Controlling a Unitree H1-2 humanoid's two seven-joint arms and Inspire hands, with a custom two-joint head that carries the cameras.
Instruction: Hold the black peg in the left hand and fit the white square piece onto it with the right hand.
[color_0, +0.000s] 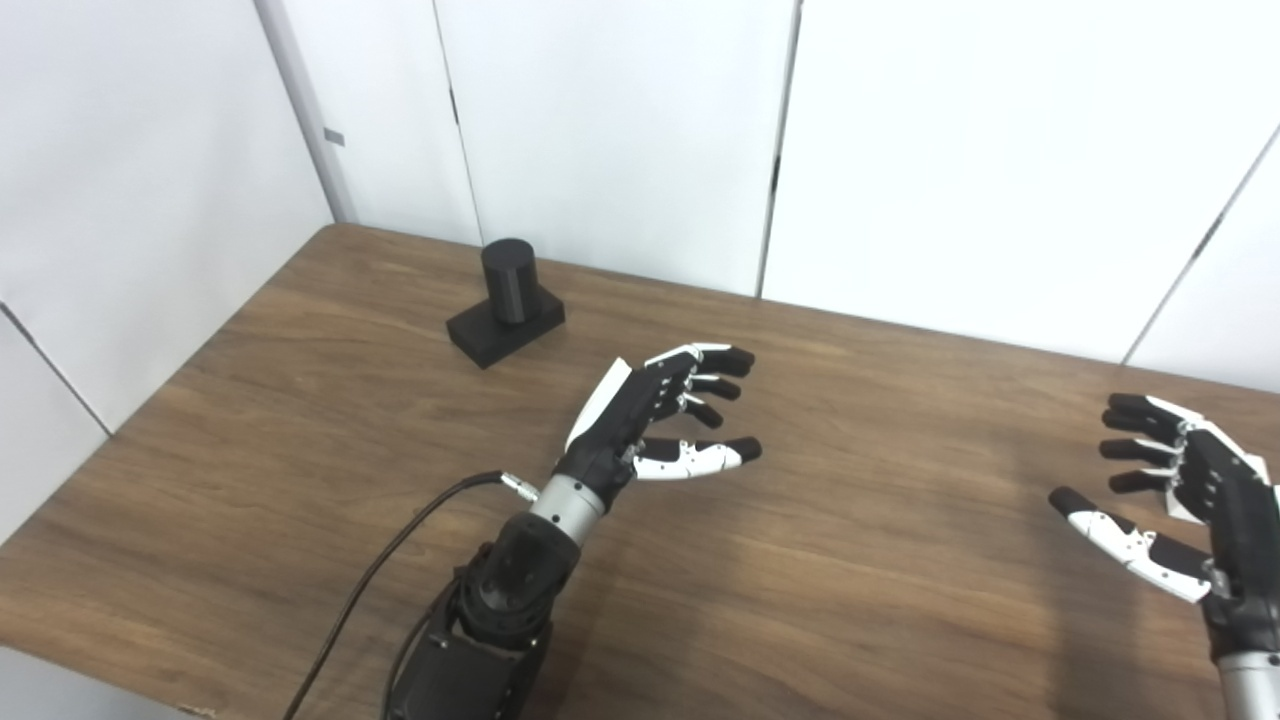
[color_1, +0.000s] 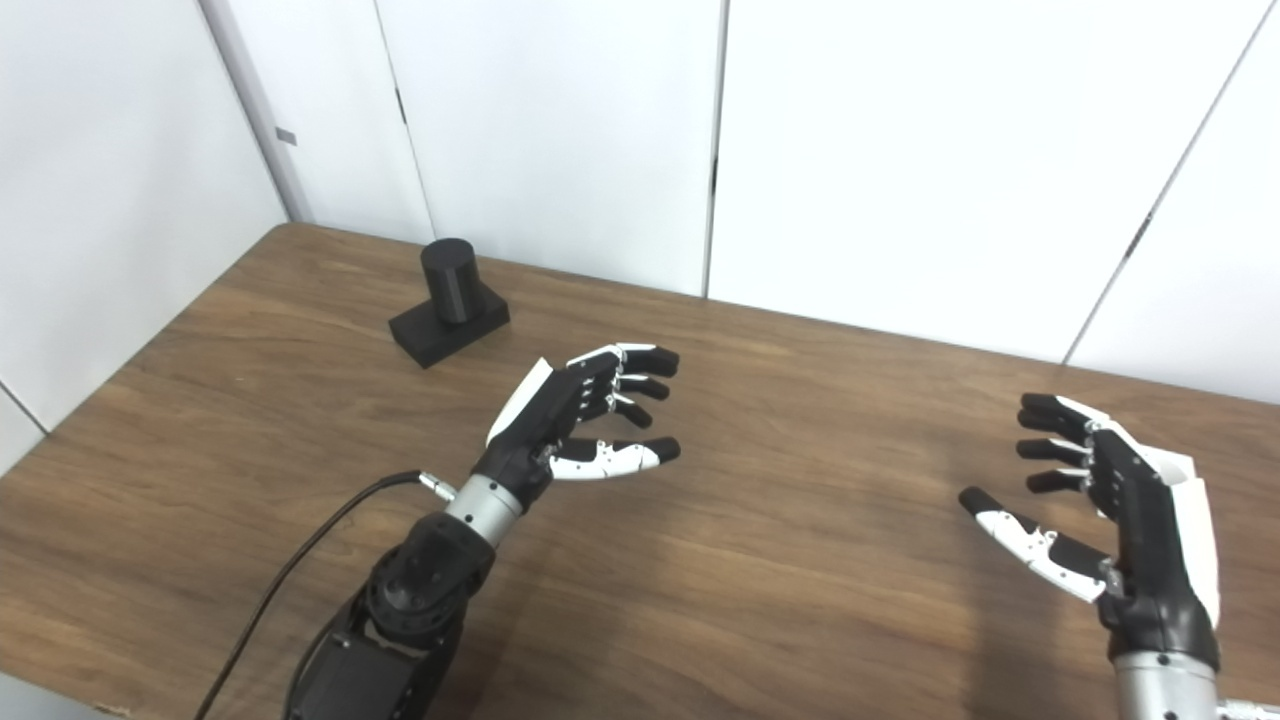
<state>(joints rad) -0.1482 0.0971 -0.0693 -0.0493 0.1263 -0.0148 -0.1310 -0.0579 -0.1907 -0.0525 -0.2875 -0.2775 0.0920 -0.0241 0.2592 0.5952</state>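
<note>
Meanwhile, both hands hover empty while the peg waits untouched

Upright at the far left of the wooden table (color_0: 850, 560), the black peg (color_0: 507, 282) is a short matte cylinder rising from a flat rectangular black base, set at a slant to the table edge. It stands apart from the left hand (color_0: 640, 420), beyond it and to its left, with bare wood between them. That hand hangs above the tabletop, palm turned inward, fingers spread and lightly curled, thumb held out below them, grasping nothing. Well off to the right, the right hand (color_1: 1120, 500) mirrors it, fingers apart and empty.
</note>
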